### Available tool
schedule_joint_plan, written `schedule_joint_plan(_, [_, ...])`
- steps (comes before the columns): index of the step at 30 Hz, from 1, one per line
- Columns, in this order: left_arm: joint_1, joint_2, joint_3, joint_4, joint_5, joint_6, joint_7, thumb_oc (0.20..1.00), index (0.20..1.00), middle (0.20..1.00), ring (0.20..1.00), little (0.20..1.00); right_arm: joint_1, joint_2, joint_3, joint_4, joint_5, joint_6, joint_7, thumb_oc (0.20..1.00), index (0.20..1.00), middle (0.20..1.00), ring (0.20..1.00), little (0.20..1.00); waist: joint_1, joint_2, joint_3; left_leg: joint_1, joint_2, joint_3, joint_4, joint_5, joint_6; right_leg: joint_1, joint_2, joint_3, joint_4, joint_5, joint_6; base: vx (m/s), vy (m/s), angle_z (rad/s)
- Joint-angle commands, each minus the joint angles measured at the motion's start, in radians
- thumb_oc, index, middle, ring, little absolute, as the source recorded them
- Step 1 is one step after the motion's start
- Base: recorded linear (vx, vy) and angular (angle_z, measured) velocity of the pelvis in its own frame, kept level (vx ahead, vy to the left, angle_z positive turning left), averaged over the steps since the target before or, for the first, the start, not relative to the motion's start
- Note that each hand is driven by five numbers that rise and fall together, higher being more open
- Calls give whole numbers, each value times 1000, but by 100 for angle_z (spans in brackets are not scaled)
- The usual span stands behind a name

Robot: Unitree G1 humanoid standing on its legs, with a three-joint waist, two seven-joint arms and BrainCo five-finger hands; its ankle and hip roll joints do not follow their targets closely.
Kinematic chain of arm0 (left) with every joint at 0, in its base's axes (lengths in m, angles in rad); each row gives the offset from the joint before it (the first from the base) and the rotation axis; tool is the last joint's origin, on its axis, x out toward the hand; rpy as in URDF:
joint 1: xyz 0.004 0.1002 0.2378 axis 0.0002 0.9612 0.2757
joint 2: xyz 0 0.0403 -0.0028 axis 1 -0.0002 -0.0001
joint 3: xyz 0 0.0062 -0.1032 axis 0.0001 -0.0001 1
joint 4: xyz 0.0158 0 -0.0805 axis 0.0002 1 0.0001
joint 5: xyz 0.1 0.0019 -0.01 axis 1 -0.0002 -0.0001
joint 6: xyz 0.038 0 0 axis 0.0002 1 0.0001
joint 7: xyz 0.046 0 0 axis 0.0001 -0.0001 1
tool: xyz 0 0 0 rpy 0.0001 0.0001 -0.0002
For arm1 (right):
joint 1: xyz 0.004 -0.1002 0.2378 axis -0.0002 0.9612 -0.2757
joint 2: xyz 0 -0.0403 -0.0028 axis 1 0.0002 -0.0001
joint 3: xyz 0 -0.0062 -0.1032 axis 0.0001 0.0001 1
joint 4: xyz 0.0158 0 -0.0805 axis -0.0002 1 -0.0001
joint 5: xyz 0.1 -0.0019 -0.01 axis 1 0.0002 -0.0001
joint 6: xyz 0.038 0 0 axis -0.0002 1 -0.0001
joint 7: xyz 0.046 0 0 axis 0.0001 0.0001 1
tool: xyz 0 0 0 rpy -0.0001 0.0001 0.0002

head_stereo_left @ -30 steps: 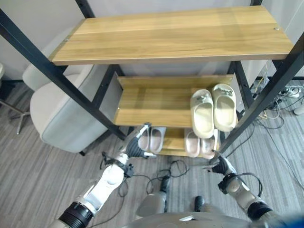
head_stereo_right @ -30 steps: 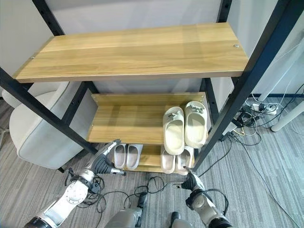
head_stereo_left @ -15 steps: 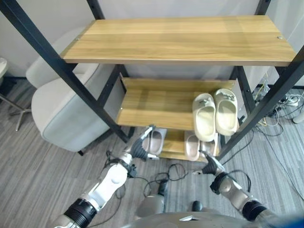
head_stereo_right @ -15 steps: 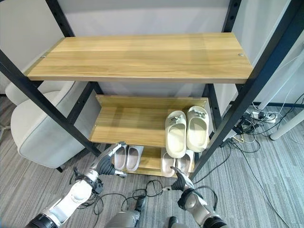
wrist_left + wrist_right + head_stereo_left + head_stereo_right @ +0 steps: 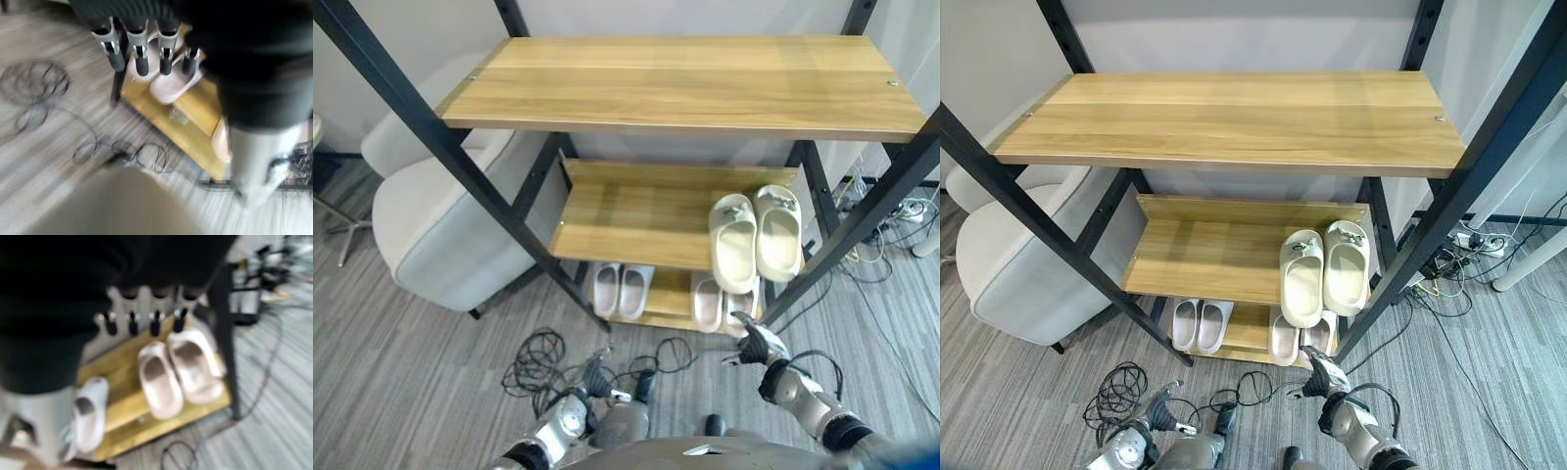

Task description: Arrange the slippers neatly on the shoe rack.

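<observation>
Hovering both hands empty | left hand point(image 5: 142, 49) and right hand point(image 5: 142, 318) fingers straight, low before shoe rack point(image 5: 685, 88) | slipper pairs paired toes-in: cream pair point(image 5: 754, 240) middle shelf right edge; white pair point(image 5: 619, 289), pink pair point(image 5: 720, 302) bottom shelf | judged tidy.

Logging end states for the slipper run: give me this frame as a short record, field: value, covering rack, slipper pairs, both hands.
rack: shoe rack with three wooden shelves on a black frame
top shelf: bare
middle shelf: cream pair side by side at the right end, heels overhanging the front edge
bottom shelf: white pair at left, pink pair at right, partly under the cream pair
left hand: low over the floor, short of the rack, fingers straight, holding nothing
right hand: just in front of the pink pair, fingers straight, holding nothing
beside rack: grey chair at left
</observation>
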Motion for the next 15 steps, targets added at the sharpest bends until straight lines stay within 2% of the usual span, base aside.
schedule_joint_plan(1, [-55, -33, -24, 38, -12, -8, 19, 1000, 1000, 1000, 1000, 1000, -25, 11, -6, -111, 57, -33, -8, 1000, 1000, 1000, 1000, 1000, -1, -22, -19, -13, -21, 18, 57, -109, 14, -1, -35, 12, -31, -15, 71, 23, -4, -17])
schedule_joint_plan(2, [-70, -26, -47, 41, 31, -9, 19, 1000, 1000, 1000, 1000, 1000, -30, 12, 3, -119, 59, -38, -1, 1000, 1000, 1000, 1000, 1000, -3, -23, -21, -11, -21, 18, 54, -109, 14, 1, -35, 11, -35, -14, 71, 23, -4, -11])
schedule_joint_plan(6, [-90, -25, -47, 55, 51, -4, 34, 1000, 1000, 1000, 1000, 1000, -40, 18, 13, -142, 82, -48, 3, 1000, 1000, 1000, 1000, 1000, 1, -27, -33, -6, -23, 20, 39, -106, 16, 4, -38, 11, -52, -3, 73, 10, 8, 0])
schedule_joint_plan(15, [-76, -21, -15, 71, 24, -1, 47, 1000, 1000, 1000, 1000, 1000, -33, 5, -12, -198, 90, -49, -19, 1000, 1000, 1000, 1000, 1000, 12, -32, -47, 1, -27, 9, 25, -99, 14, 11, -40, 2, -62, 0, 74, 5, -1, 1])
